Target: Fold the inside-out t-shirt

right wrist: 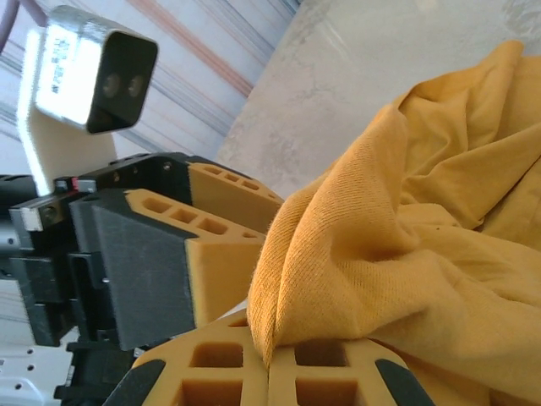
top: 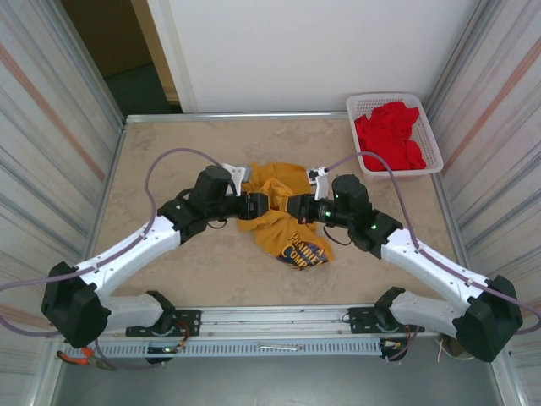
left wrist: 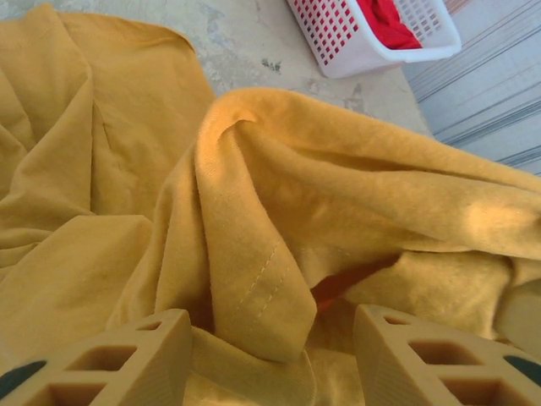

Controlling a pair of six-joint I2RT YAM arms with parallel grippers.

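The inside-out t-shirt (top: 275, 222) is mustard yellow and lies crumpled at the table's middle, with a dark blue print (top: 304, 252) showing at its near edge. My two grippers meet nose to nose over it. The left gripper (top: 263, 205) is open: its fingers (left wrist: 144, 355) stand apart on either side of a stitched fold of the t-shirt (left wrist: 262, 279), without pinching it. My right gripper (right wrist: 270, 372) is shut on a raised fold of the yellow cloth (right wrist: 355, 254). The left gripper's tan fingers (right wrist: 224, 254) sit just beside that fold in the right wrist view.
A white basket (top: 431, 127) with bright red garments (top: 389, 135) stands at the table's far right corner, also in the left wrist view as the basket (left wrist: 338, 42). Pale striped walls flank both sides. Purple cables arc over the table behind each arm.
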